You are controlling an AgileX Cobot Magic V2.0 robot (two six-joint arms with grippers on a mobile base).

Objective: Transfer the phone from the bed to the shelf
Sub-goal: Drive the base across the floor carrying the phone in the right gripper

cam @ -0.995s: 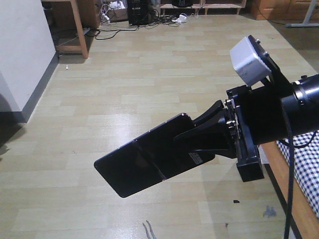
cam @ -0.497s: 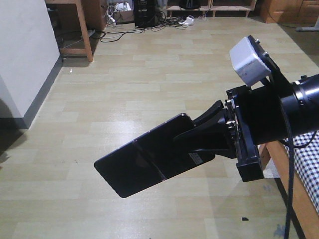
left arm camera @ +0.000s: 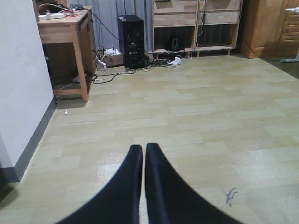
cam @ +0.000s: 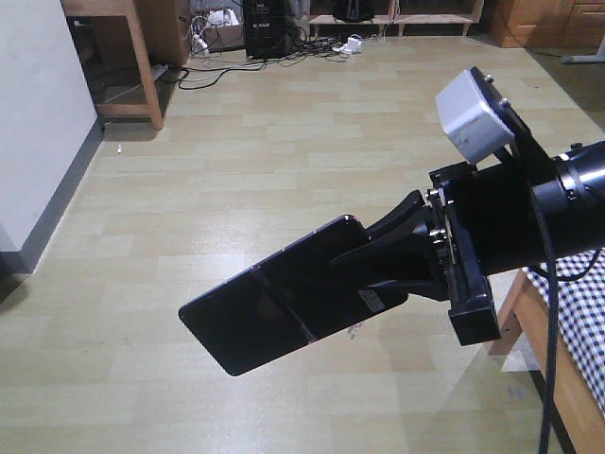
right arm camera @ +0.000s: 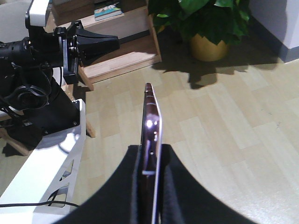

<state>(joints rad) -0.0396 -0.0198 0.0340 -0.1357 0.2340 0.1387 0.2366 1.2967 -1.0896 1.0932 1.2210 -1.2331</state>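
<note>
The phone (cam: 269,307) sticks straight out ahead of the right claw (cam: 354,248), its long axis in line with the fingers, clear of the bed (cam: 581,317) behind and below. The fingers are closed flat onto its near end. What looks like the shelf (right arm camera: 122,49) lies ahead, slightly right. The left claw (left arm camera: 143,149) is pinched together, empty.

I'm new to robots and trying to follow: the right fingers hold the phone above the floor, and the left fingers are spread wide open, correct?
Not quite: the left fingers are shut together, empty, as the left wrist view shows. The right fingers do hold the phone above the floor.
</note>
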